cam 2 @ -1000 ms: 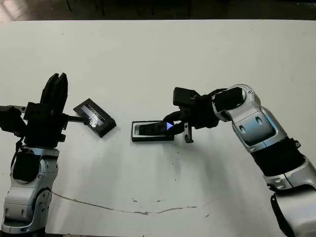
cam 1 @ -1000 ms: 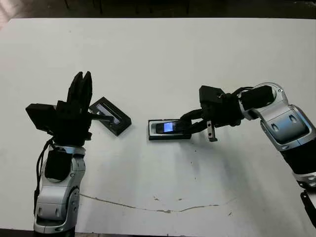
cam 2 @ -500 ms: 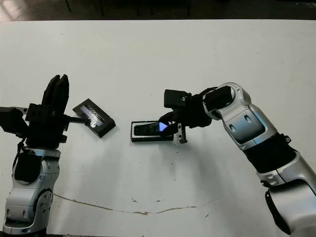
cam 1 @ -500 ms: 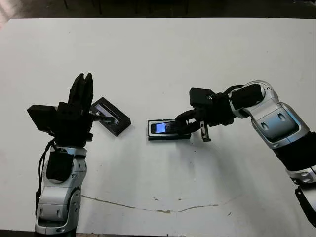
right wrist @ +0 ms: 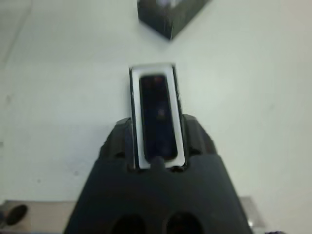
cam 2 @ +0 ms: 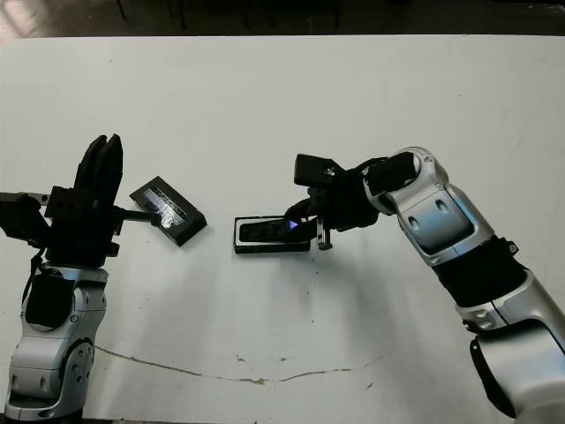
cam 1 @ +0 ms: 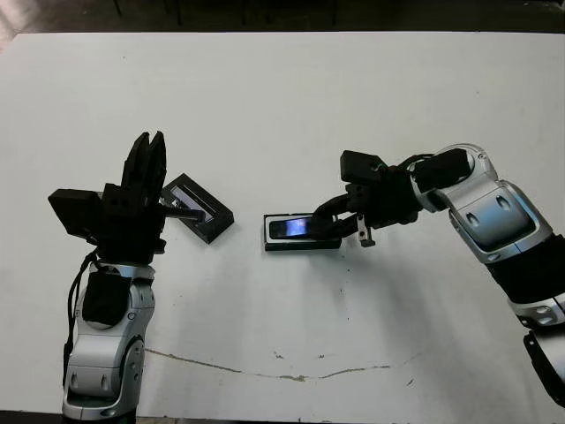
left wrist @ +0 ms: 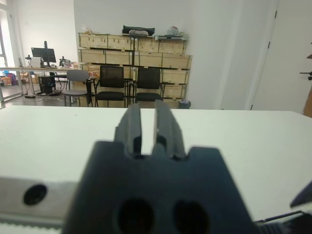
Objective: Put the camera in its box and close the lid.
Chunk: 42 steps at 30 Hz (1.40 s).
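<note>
The box, a black tray with a white lining, lies at the table's middle. The camera rests inside it, bluish screen up. In the right wrist view the camera lies lengthwise within the white rim. My right gripper is just opening, and its fingers are over the box's right end. The lid, black with a glossy strip, lies slanted to the left of the box. Beside the lid my left gripper points up, shut and holding nothing.
A thin crack line runs across the white table near its front edge. Chairs and wooden crates stand beyond the table in the left wrist view.
The camera has slid left in the box and now lies flat in it. My right gripper pushed left over the box. The left arm stayed still.
</note>
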Available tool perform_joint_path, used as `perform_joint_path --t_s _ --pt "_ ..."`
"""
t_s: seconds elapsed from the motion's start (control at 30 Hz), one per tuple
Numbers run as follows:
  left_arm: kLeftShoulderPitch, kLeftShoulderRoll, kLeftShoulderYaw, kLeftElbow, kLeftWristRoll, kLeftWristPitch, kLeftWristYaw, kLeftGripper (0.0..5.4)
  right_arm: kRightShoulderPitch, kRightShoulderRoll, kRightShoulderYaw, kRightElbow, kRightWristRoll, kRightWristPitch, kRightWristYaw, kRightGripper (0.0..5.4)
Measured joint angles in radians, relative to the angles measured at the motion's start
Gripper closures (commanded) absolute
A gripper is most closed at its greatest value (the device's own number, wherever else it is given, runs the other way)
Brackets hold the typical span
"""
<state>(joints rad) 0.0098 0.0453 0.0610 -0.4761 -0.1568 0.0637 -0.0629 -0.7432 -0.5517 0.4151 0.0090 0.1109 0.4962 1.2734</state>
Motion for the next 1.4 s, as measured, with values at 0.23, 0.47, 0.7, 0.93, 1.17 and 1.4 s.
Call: perform_joint_path --t_s 0.23,0.47,0.7,0.93,1.17,1.4 --pt "-0.007 0.000 0.000 0.002 0.003 0.000 0.000 5.40 0.000 -0.017 -0.075 -0.002 0.012 -0.091 -0.010 1.98" --pt "-0.008 0.000 0.001 0.002 0.005 0.000 0.000 5.40 0.016 -0.038 -0.203 -0.043 0.078 -0.071 -0.073 0.46" --pt "-0.010 0.001 0.004 0.004 0.002 0.000 0.000 5.40 0.230 0.091 -0.375 -0.307 0.050 -0.010 -0.544 0.45" --pt "-0.009 0.002 0.008 0.005 0.001 0.000 -0.008 5.40 0.408 0.139 -0.285 -0.414 -0.158 -0.225 -0.766 2.07" --pt "-0.008 0.002 0.010 0.004 0.005 0.002 -0.008 5.40 0.474 0.068 -0.165 -0.431 -0.320 -0.395 -0.743 3.60" --pt "-0.006 0.003 0.011 0.001 0.003 0.002 -0.009 5.40 0.479 0.021 -0.100 -0.447 -0.435 -0.401 -0.689 5.18"
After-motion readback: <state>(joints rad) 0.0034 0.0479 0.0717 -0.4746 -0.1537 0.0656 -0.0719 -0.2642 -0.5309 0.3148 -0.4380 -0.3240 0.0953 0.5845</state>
